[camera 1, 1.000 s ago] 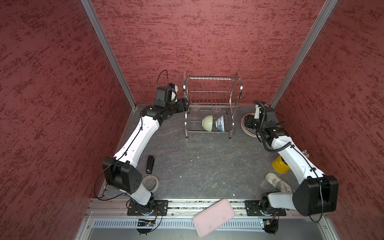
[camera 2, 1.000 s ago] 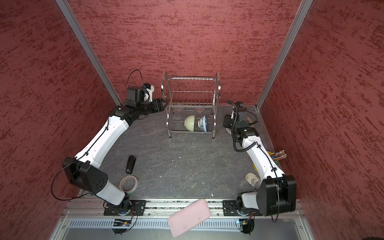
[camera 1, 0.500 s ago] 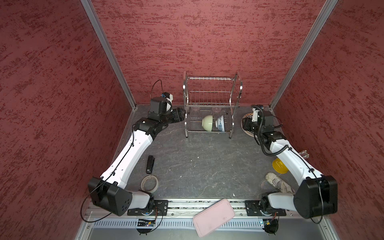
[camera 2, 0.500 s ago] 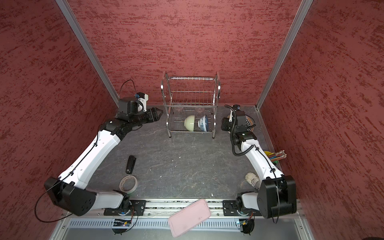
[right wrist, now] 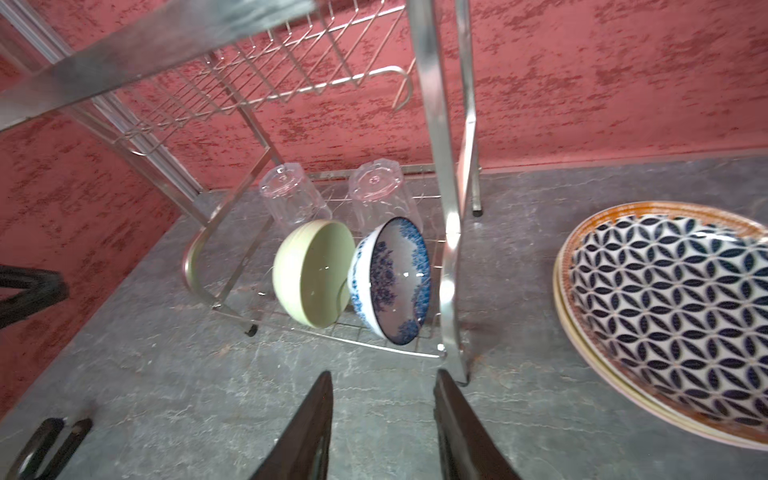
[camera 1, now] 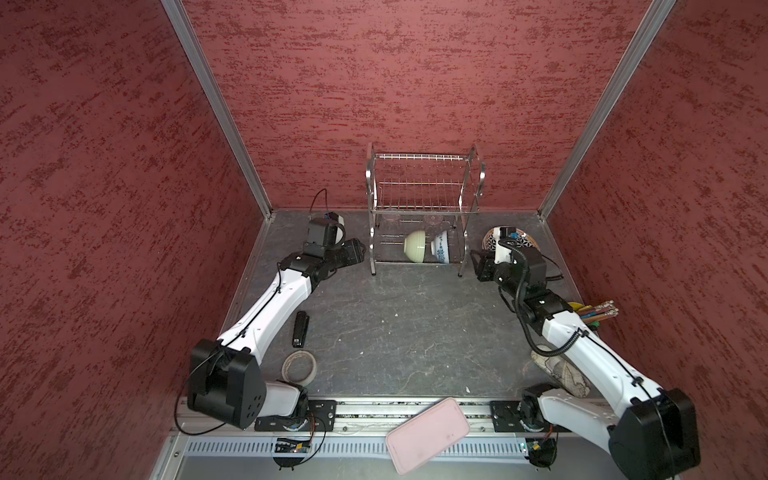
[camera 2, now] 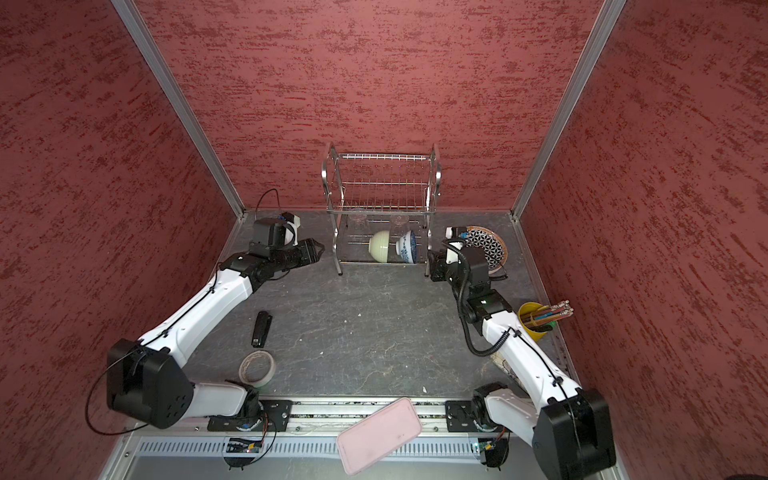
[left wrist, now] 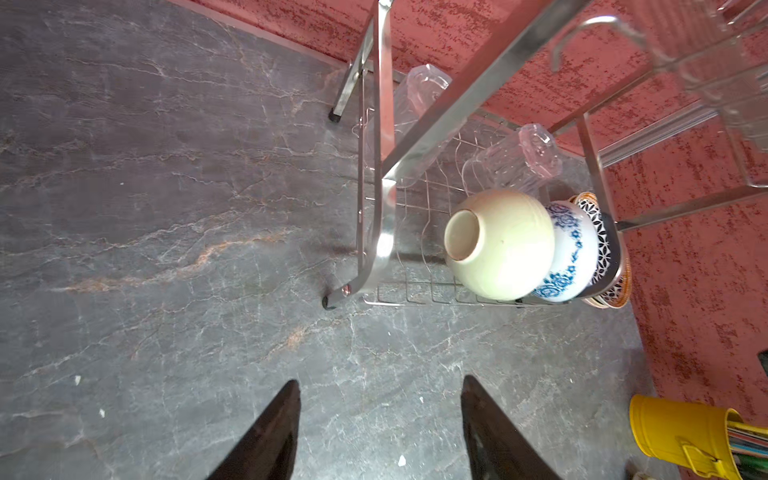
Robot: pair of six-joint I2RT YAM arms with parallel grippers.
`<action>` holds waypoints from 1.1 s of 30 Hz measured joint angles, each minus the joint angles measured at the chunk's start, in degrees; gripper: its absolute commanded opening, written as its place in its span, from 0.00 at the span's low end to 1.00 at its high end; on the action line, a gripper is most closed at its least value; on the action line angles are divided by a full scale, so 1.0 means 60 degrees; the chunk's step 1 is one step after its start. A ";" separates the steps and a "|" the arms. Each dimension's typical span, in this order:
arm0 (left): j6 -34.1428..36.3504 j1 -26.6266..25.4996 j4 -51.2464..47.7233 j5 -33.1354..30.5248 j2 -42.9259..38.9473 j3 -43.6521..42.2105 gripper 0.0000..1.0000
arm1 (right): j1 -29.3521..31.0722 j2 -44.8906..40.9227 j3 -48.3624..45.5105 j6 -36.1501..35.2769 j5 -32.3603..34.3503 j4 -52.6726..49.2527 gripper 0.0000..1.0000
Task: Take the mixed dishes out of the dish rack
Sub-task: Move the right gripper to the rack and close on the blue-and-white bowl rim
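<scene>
Tabletop rack (camera 1: 420,194): pale green bowl (camera 1: 415,246) edgewise, mouth rightward; left end effector (left wrist: 380,380), right end effector (right wrist: 384,373) spread, empty.

Pale green bowl (right wrist: 311,278), plain; white bowl (right wrist: 395,282) with blue florals; geometric plate (right wrist: 673,307), navy-and-white with brown rim; dish rack (right wrist: 435,124), shiny steel.

1. Bare table (left wrist: 166,249) lies open before my left gripper (left wrist: 380,380); the side frame of the rack (left wrist: 380,166) bars the way to the green bowl (left wrist: 498,245).
2. My right gripper (right wrist: 384,374) has the rack's corner post close ahead.
3. Stacked plates (right wrist: 665,311) crowd its outer side.
</scene>
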 measured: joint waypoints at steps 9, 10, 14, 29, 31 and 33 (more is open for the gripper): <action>-0.0098 0.0157 0.1559 0.0871 0.1694 0.0004 0.58 | 0.0572 0.1144 -0.0270 0.0149 -0.0390 0.1308 0.31; -0.0095 0.0157 0.1716 0.0943 0.1847 0.0007 0.58 | 0.0586 0.1268 -0.0317 0.0222 -0.0452 0.1512 0.31; -0.0098 0.0157 0.2164 0.1111 0.2324 0.0007 0.55 | 0.0594 0.1665 -0.0521 0.0448 -0.0612 0.2127 0.31; 0.0142 0.0051 0.3151 0.1180 0.3297 0.0495 0.28 | 0.0594 0.2463 -0.0546 0.0801 -0.0831 0.3085 0.31; 0.0149 0.0036 0.3169 0.1220 0.3319 0.0561 0.25 | 0.0594 0.2557 -0.0546 0.0805 -0.0798 0.3104 0.32; 0.0175 0.0025 0.3202 0.1264 0.3333 0.0590 0.23 | 0.0594 0.2692 -0.0546 0.0809 -0.0769 0.3104 0.34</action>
